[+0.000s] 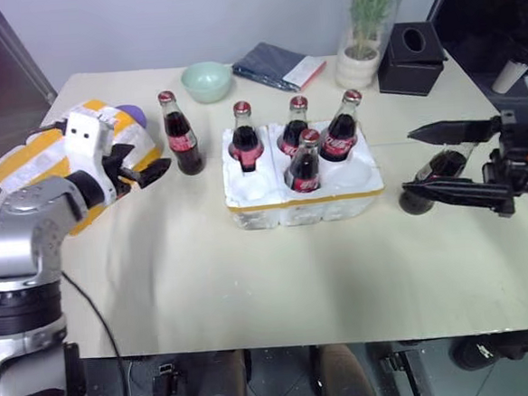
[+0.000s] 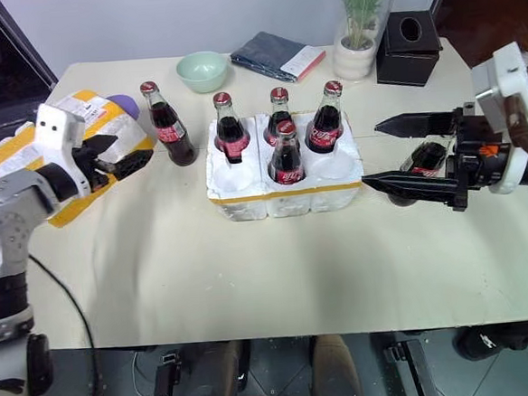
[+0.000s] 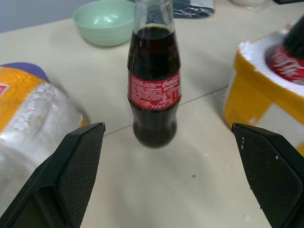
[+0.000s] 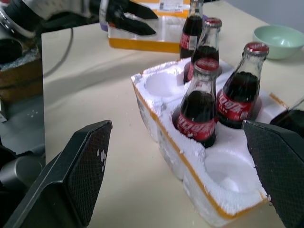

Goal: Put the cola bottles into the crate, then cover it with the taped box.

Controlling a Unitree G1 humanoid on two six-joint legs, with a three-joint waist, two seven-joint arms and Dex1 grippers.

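Both grippers open, holding nothing. Left gripper (image 1: pixel 150 171) aims at the bottle (image 1: pixel 180 131) left of the crate (image 1: pixel 302 200). A bad squeeze could tip it.

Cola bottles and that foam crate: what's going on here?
A two-armed robot is loading cola bottles into the crate. Four bottles stand in its wells; two front wells are empty. The left gripper, open, faces the loose bottle standing left of the crate, beside the taped box. The right gripper, open, hovers above another bottle right of the crate. Nothing is held yet.
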